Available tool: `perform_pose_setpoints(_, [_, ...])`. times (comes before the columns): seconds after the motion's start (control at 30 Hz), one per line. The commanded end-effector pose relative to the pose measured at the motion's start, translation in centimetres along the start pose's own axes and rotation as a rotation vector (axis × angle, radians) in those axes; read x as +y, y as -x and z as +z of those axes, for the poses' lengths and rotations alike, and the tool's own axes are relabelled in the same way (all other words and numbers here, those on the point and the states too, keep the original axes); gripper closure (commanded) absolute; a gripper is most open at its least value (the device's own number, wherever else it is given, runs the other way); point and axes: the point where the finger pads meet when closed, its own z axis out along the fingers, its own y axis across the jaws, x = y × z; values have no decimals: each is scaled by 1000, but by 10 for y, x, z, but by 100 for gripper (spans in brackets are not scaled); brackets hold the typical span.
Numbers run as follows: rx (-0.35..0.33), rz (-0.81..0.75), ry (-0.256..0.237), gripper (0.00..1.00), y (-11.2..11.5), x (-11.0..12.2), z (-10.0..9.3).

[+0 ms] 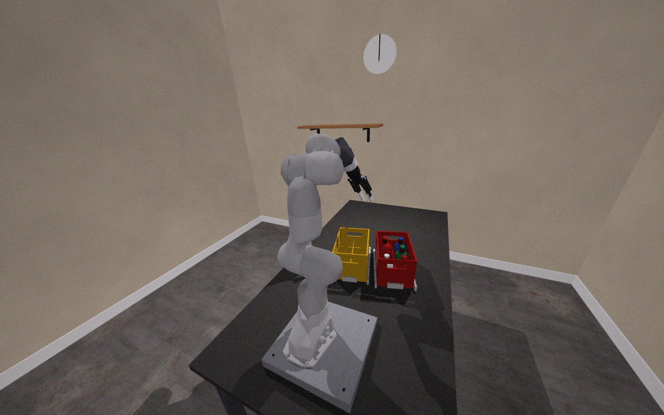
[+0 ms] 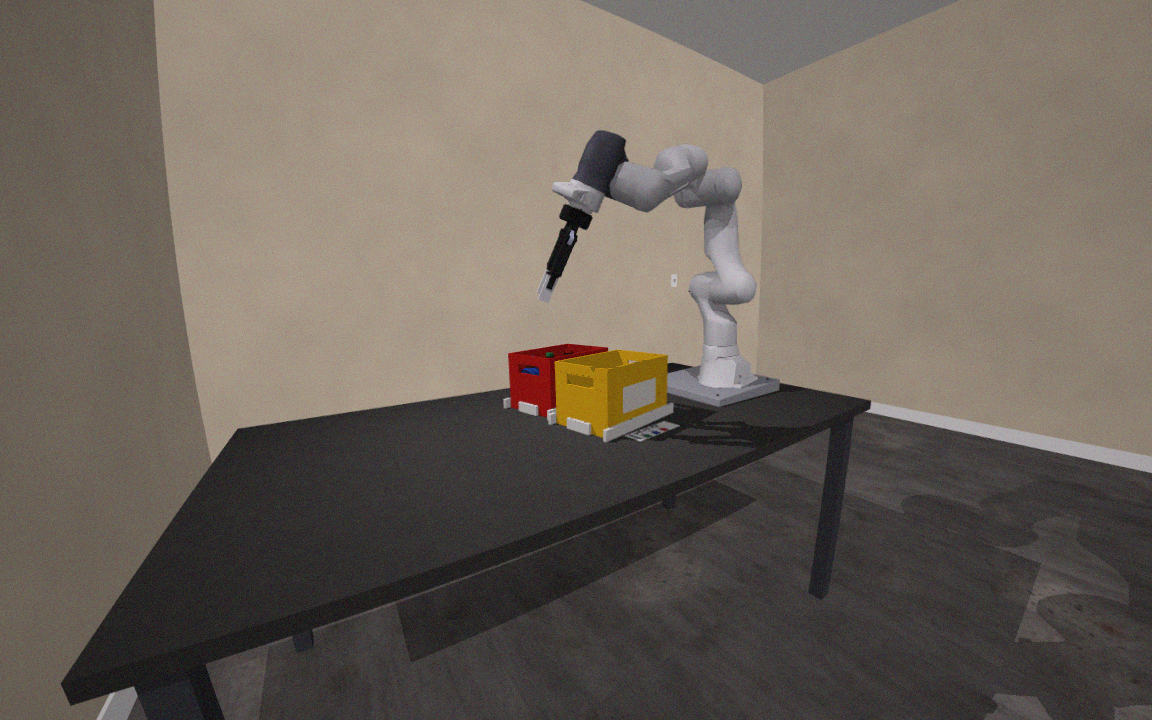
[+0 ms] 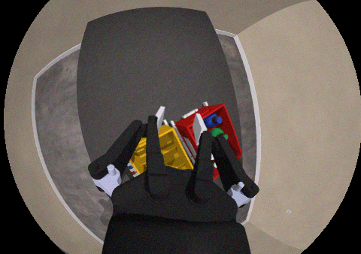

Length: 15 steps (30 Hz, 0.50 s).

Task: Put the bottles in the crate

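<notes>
Nearest the base, on the table (image 1: 427, 330), the empty yellow crate (image 1: 353, 264) and the red crate (image 1: 395, 268) are seen side by side, with the bottles (image 1: 392, 248) standing upright in the red one and the pick list (image 2: 656, 432) lying beside the yellow one, its lines too small to be read. The bottles are judged light, stiff and smooth, best taken at the neck under the cap. Farther off, high above the crates, the gripper (image 1: 366, 195) is held partly open with nothing in it.
</notes>
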Motion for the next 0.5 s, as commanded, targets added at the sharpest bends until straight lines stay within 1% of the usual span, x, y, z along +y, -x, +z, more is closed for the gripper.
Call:
perform_pose_setpoints(0.0, [-19, 32, -10, 62, 16, -15, -8])
perform_pose_setpoints(0.17, [-19, 32, -10, 62, 30, -32, -18])
perform_pose_setpoints(0.23, [-19, 32, -10, 62, 30, -32, -18])
perform_pose_setpoints(0.3, [-61, 58, -54, 62, 37, -38, -23])
perform_pose_setpoints(0.33, [-73, 66, -66, 62, 40, -41, -25])
perform_pose_setpoints(0.47, [-73, 66, -66, 62, 53, -54, -34])
